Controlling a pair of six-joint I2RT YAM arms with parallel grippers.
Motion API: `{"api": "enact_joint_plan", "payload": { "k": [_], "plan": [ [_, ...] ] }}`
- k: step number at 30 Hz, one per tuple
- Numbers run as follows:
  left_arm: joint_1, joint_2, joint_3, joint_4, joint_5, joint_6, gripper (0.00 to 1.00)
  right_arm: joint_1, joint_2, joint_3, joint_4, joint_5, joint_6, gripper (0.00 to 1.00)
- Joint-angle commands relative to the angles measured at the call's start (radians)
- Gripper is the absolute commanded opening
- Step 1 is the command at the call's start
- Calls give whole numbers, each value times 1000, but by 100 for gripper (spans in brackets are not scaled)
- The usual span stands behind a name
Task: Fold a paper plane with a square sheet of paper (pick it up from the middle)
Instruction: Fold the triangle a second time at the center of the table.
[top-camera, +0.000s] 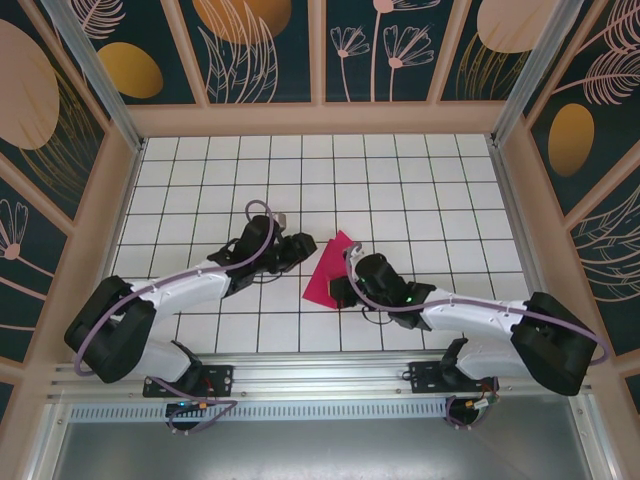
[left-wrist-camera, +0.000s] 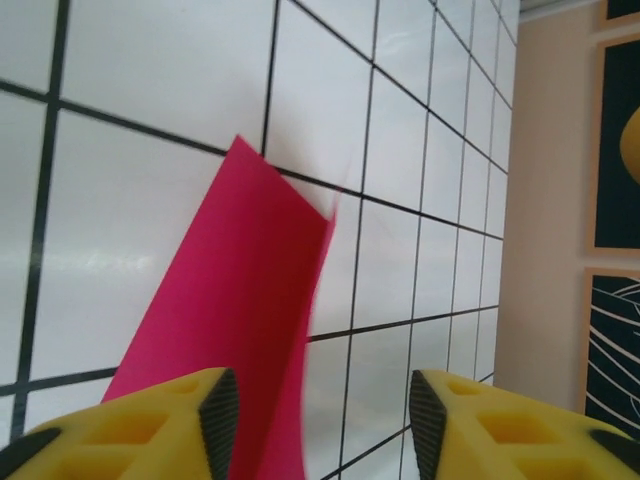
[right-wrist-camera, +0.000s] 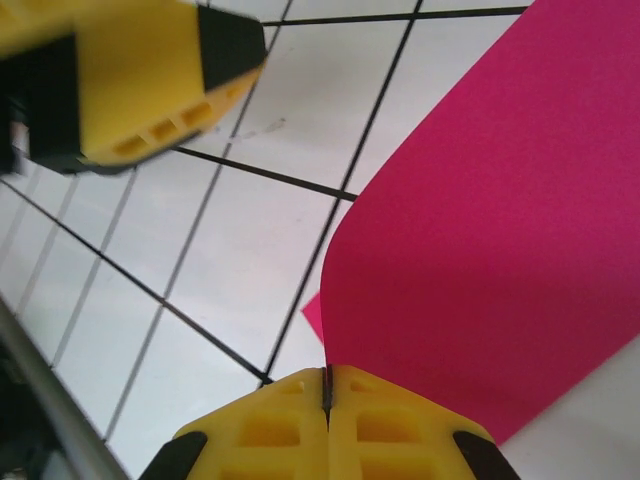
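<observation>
Your right pincer (right-wrist-camera: 327, 378) clenches the floppy, featherlight square sheet of paper (top-camera: 333, 268) mid-frame; left pincer (left-wrist-camera: 325, 415) released, so pinch its free edge gently.

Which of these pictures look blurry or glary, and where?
Top external: sharp, evenly lit. Left wrist: the square sheet of paper has a smeared right edge, and tiles show pale glare. Right wrist: the left pincer at top left is out of focus.

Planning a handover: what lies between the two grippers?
The square sheet of paper, curled upward, pinched by the shut right gripper; the open left gripper faces it. The top view shows this.
</observation>
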Motion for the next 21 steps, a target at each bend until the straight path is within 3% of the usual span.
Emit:
{"api": "enact_joint_plan", "payload": {
  "k": [1,8,16,21],
  "plan": [
    [2,-2,-29,-17,26,32,43,-30,-16,-28,120,-131,32,0],
    [1,27,-88,19,121,32,25,-70,22,-66,192,-163,78,0],
    [-14,76,-112,8,131,21,14,-74,68,-72,203,-130,101,0],
    [-31,101,-120,50,147,-3,13,-74,78,-76,199,-131,107,0]
  ]
}}
